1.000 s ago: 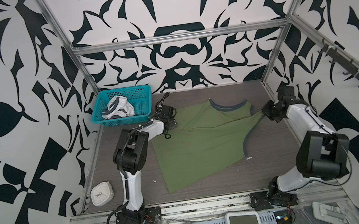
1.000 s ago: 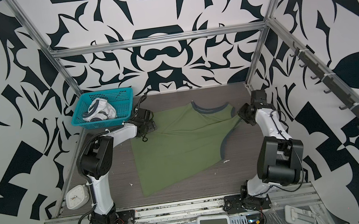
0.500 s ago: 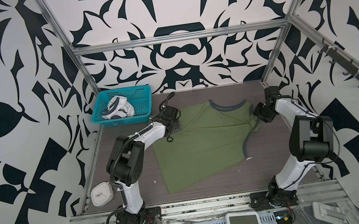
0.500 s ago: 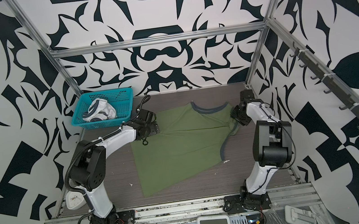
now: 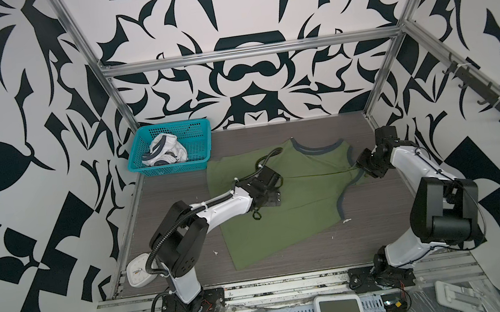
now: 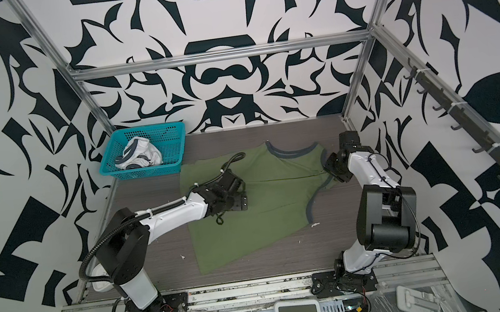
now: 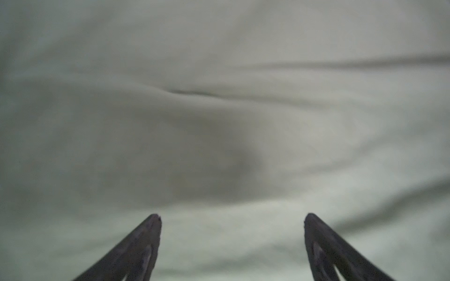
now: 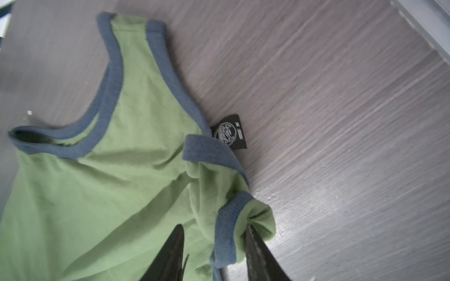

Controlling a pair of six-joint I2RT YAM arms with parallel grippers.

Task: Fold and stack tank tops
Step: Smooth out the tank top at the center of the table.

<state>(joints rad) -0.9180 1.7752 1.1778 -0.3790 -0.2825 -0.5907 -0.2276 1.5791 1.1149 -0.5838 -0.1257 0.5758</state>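
TOP (both top views): green tank top [image 5: 286,220] spread flat mid-table [image 5: 383,231]; white tank top [image 5: 164,150] wadded in teal basket [image 5: 175,170]; left gripper [image 5: 270,200] over the green cloth, right gripper [image 5: 358,163] at its strap | L-WRIST: left gripper [image 7: 232,219] wide open, empty, blurred cloth below | R-WRIST: right gripper [image 8: 214,227] part-open, bunched strap between jaws, black label [image 8: 230,132] beside
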